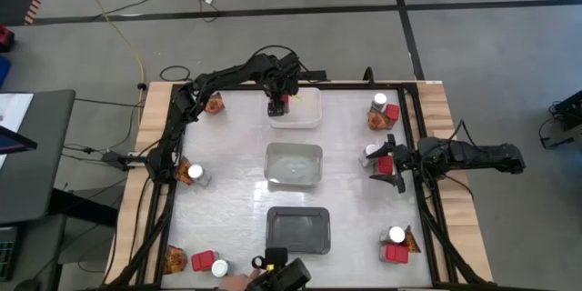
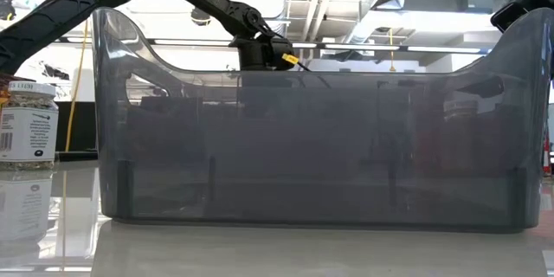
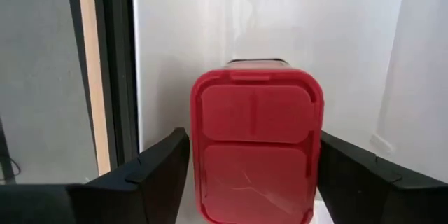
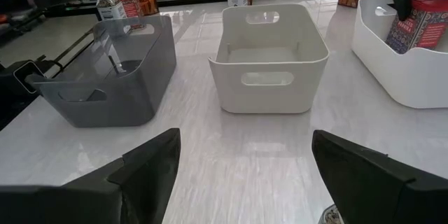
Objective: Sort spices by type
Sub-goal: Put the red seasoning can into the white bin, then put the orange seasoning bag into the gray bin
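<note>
A red boxy container [image 3: 255, 154] is held tilted in my left gripper at the far white tray [image 1: 309, 116]; the right wrist view also shows it there [image 4: 418, 24]. My left gripper [image 1: 277, 102] points down over it, closed on the container, with one finger pressed to either side. My right gripper [image 1: 393, 168] waits open at the table's right edge, with nothing between its fingers [image 4: 245, 161]. Other spices stand in small groups around the table's edges.
A pale middle tray [image 1: 293, 164] and a dark grey near tray [image 1: 297, 229] line up with the far one. Jars, packets and red containers sit far right [image 1: 380, 111], beside my right gripper [image 1: 375, 156], near right [image 1: 397, 244], left [image 1: 195, 173], far left [image 1: 214, 105] and near left [image 1: 205, 262].
</note>
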Robot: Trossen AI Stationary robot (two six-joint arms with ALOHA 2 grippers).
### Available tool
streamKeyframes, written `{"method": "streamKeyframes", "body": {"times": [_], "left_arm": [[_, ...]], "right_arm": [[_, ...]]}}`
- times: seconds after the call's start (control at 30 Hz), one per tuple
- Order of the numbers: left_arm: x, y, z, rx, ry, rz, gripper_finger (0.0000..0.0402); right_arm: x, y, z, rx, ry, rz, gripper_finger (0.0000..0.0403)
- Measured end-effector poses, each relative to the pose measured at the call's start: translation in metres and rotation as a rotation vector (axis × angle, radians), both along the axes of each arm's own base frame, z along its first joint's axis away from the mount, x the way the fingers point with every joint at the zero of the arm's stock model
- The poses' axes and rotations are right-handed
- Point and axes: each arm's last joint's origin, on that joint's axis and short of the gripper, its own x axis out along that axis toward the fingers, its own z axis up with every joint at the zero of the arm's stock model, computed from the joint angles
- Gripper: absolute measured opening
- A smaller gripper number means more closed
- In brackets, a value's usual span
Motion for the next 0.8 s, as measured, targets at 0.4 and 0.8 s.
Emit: {"method": "streamKeyframes", "body": {"times": [0.4,0.8], "left_arm": [[-0.001,0.001,0.008,0.042,0.013,0.018,0.0274],[0.002,0.000,0.052,0.056,-0.099,0.173,0.0274]], "right_arm": [[0.000,0.000,0.000,0.000,0.000,0.000,0.0352],[0.000,0.000,0.000,0.000,0.001,0.000,0.0352]]}}
